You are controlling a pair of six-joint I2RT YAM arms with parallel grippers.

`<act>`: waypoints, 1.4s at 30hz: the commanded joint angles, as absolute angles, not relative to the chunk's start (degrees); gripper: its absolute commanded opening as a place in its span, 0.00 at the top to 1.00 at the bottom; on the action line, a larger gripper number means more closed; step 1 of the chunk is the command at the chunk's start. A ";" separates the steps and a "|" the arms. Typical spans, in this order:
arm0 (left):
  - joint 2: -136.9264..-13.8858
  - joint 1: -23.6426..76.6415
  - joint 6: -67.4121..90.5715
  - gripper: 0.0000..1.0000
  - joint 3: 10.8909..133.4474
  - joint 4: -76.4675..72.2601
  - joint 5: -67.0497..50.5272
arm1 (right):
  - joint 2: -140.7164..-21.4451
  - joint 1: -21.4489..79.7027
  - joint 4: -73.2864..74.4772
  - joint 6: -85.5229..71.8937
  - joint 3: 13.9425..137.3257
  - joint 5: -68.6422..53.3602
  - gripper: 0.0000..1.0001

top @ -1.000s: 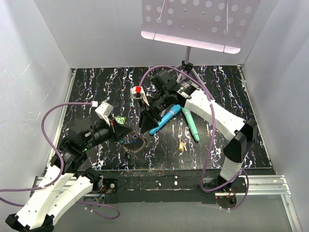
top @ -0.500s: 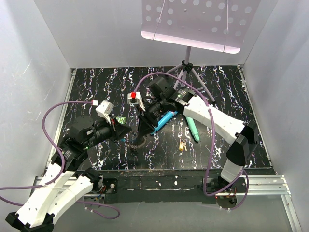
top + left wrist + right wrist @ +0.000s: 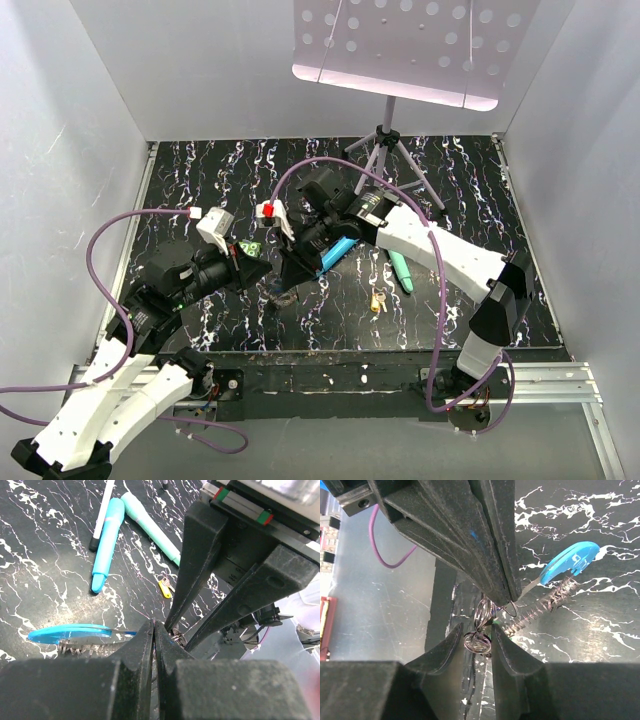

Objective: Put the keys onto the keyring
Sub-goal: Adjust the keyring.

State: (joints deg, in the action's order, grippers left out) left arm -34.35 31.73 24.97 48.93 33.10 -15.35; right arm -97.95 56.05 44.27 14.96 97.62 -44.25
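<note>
My left gripper (image 3: 154,623) is shut on the thin wire end of the keyring (image 3: 75,632), whose blue curved section and grey spring-like chain hang well above the table. My right gripper (image 3: 477,627) faces it tip to tip, its jaws closed against a small wire split ring (image 3: 478,643) linked to another ring at the left fingertips (image 3: 507,597). A green speck shows beside the rings; the key itself is hidden. From above, both grippers (image 3: 265,272) (image 3: 287,278) meet over the keyring (image 3: 281,296). A yellow-headed key (image 3: 377,300) lies loose to the right.
Two teal sticks (image 3: 336,254) (image 3: 400,268) lie right of the grippers, and a white pen (image 3: 102,510) lies beside them. A tripod stand (image 3: 385,150) with a perforated plate (image 3: 400,40) rises at the back. The table's front edge is below the keyring.
My right gripper has moved left and toward the front to meet the left gripper's tips, and its jaws have narrowed onto the small ring. The left gripper stayed shut.
</note>
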 commanded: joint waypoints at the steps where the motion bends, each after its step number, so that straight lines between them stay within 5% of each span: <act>1: -33.31 31.73 26.37 1.00 51.50 31.46 -13.98 | -97.82 56.69 42.37 14.68 99.32 -41.49 0.75; 6: -33.22 31.64 26.98 1.00 51.33 31.38 -13.62 | -98.09 56.78 41.13 12.40 99.23 -37.63 0.76; 9: -32.96 31.73 27.25 1.00 51.15 31.38 -13.45 | -98.00 56.78 40.78 11.52 99.23 -37.53 0.62; 17: -32.78 31.73 27.77 1.00 50.63 31.11 -13.18 | -99.14 56.78 40.17 10.20 99.84 -37.44 0.62; 28: -31.64 31.73 28.39 1.00 48.08 31.02 -13.36 | -98.88 56.78 40.43 10.72 100.02 -38.06 0.99; 42: -32.52 31.73 27.07 1.00 46.14 31.29 -13.80 | -98.61 56.78 40.43 9.05 100.55 -38.15 0.99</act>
State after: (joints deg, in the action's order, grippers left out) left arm -32.51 31.73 27.73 46.22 32.58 -13.47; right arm -98.96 56.64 41.98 10.15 97.82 -37.63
